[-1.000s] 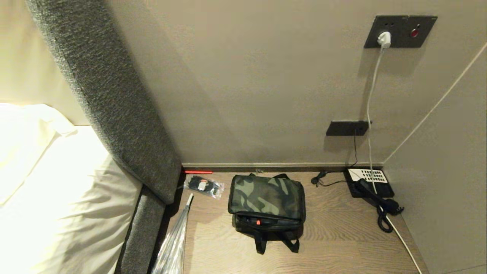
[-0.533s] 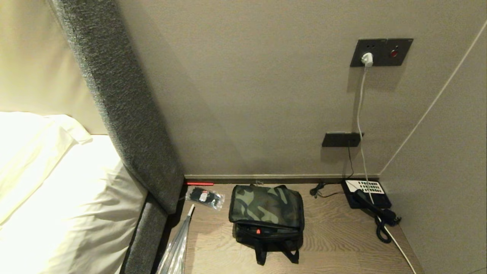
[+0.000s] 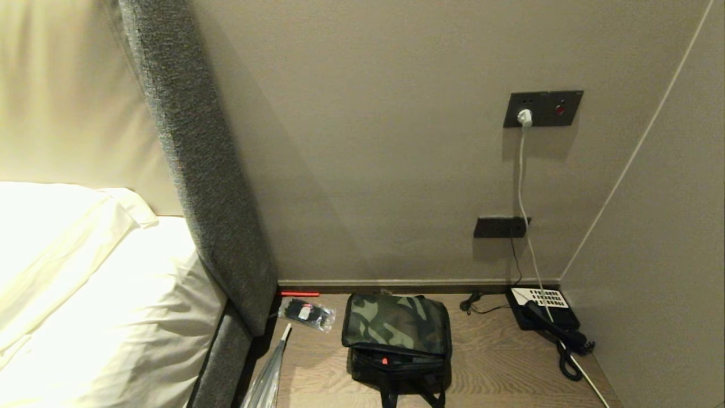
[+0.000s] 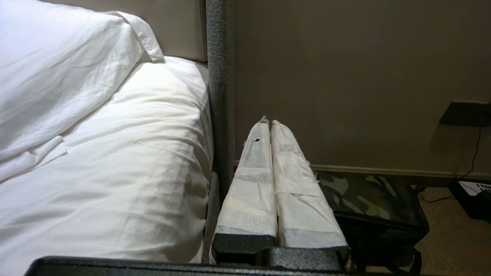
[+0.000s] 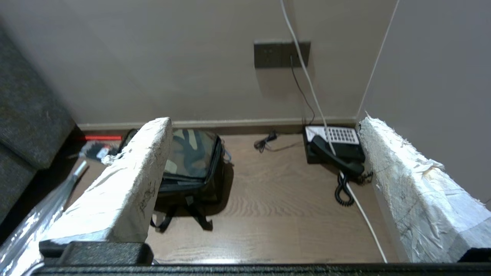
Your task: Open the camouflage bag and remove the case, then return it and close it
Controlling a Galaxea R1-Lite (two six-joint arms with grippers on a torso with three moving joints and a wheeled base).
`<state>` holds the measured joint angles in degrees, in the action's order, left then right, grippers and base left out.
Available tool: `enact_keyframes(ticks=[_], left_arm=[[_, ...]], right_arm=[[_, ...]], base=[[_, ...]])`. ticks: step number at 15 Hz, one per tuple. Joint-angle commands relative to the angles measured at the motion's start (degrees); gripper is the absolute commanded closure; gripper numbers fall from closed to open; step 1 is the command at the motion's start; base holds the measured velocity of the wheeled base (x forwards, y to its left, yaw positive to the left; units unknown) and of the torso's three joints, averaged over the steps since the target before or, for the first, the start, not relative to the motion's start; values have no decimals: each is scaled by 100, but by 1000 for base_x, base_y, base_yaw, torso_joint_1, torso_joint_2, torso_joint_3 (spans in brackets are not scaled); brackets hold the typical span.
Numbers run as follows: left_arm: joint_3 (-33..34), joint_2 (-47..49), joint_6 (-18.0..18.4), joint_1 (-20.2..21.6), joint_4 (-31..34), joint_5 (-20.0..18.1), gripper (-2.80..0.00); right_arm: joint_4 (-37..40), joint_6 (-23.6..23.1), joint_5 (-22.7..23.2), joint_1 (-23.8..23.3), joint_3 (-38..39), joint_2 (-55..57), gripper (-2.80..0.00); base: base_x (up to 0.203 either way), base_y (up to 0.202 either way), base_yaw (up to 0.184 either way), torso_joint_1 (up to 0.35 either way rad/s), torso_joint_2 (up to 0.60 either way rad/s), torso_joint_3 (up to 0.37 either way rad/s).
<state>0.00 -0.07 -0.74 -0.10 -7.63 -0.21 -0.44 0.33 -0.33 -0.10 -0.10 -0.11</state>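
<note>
From overhead neither hand shows, only one boxy green-black-tan camouflage fabric bag [image 3: 396, 326] on the wooden floor [image 3: 498, 362] beside one black telephone [image 3: 541, 309], while the wrist cameras show the left hand [image 4: 270, 122] pressed together and the right hand [image 5: 264, 120] spread wide.

1. Neither arm shows in the head view.
2. The left hand [image 4: 270, 122] points halfway downward, its two tape-wrapped fingers [image 4: 251, 184] pressed together, holding nothing.
3. The right hand [image 5: 264, 122] tilts well downward, its tape-wrapped fingers [image 5: 126, 180] spread wide apart, empty.
</note>
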Motion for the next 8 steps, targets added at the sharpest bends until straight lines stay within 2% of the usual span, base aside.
enact_keyframes(ticks=[1, 4, 8], left_arm=[[229, 7, -14, 1, -10, 3, 0], [229, 7, 21, 1, -10, 3, 0], [229, 7, 21, 1, -11, 3, 0]], right_arm=[[-9, 2, -2, 1, 1, 2, -280], [0, 2, -2, 1, 1, 2, -280], [-18, -16, -2, 1, 1, 2, -280]], base=[[0, 0, 0, 1, 1, 196], [0, 0, 0, -2, 0, 171], [0, 0, 0, 1, 1, 27]])
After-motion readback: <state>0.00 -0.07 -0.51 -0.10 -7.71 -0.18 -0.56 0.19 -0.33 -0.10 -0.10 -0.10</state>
